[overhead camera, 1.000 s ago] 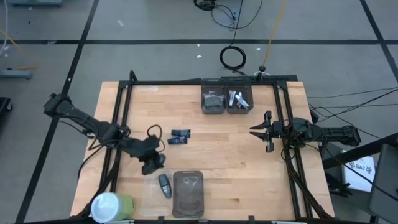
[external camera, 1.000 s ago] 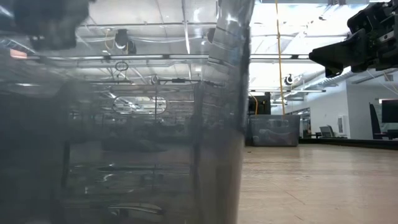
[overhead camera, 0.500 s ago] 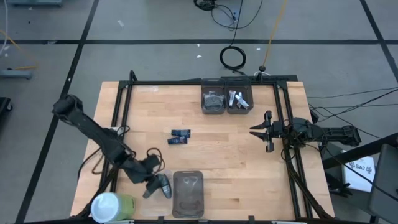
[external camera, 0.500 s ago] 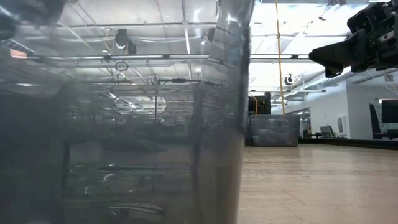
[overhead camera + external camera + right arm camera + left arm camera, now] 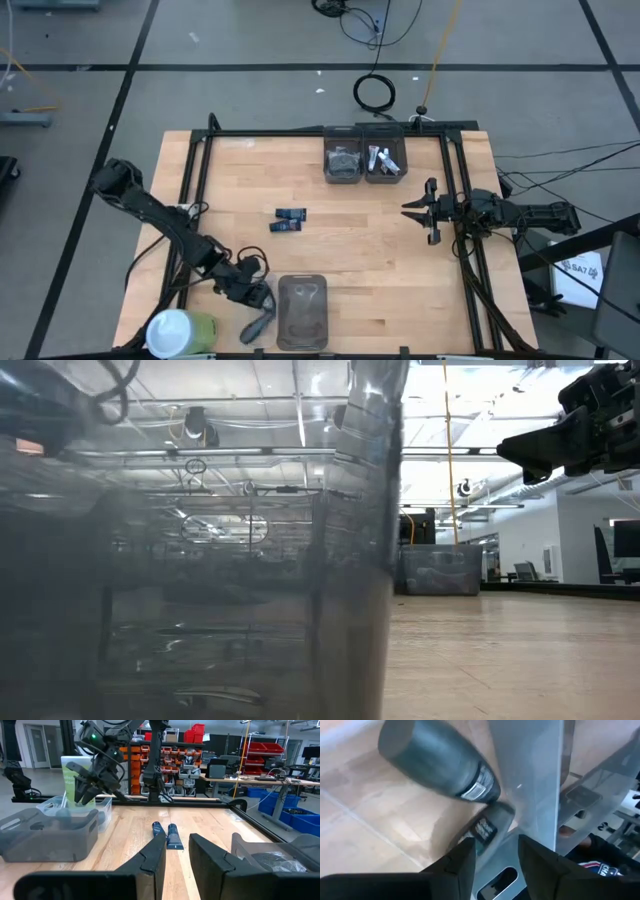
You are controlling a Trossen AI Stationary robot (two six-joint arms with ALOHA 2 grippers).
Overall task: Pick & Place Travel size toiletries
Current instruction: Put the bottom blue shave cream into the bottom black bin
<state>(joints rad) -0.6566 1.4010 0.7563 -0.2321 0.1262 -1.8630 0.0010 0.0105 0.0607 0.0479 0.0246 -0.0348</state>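
Left tool [image 5: 250,300] sits low at the near edge of the worktop [image 5: 380,260], over the clear tub, just beside the dark one. Two grey bottles lie slanted at its tip, in the clear tub between the dark tub and the big white-and-green can [image 5: 180,332]. Whether the left tool is clamped on a bottle or only close to it, I cannot tell. Right tool [image 5: 412,211] waits over the far right side, narrowly parted and holding nothing.

The main risk, as I judge it, is a poor hold. The bottle is round and smooth, and any contact seems to be near one end, so it could swivel or slip out on lifting. The tub wall is very close, so a tilted bottle could catch the rim and drop outside, or the arm could shove the light tub across the wood. The can stands near on the other side and leaves little room to swing.

From above, the whole layout shows: two blue packs [image 5: 288,220] in the middle and two dark tubs [image 5: 343,160] at the far edge. The bottle's contact is too small to read there. The left wrist view brings the bottle [image 5: 437,765] up close against the tub wall [image 5: 532,775], with a second labelled bottle below it. The low view is almost filled by the tub wall [image 5: 200,560]. The right wrist view alone shows the packs [image 5: 170,834] from worktop level.
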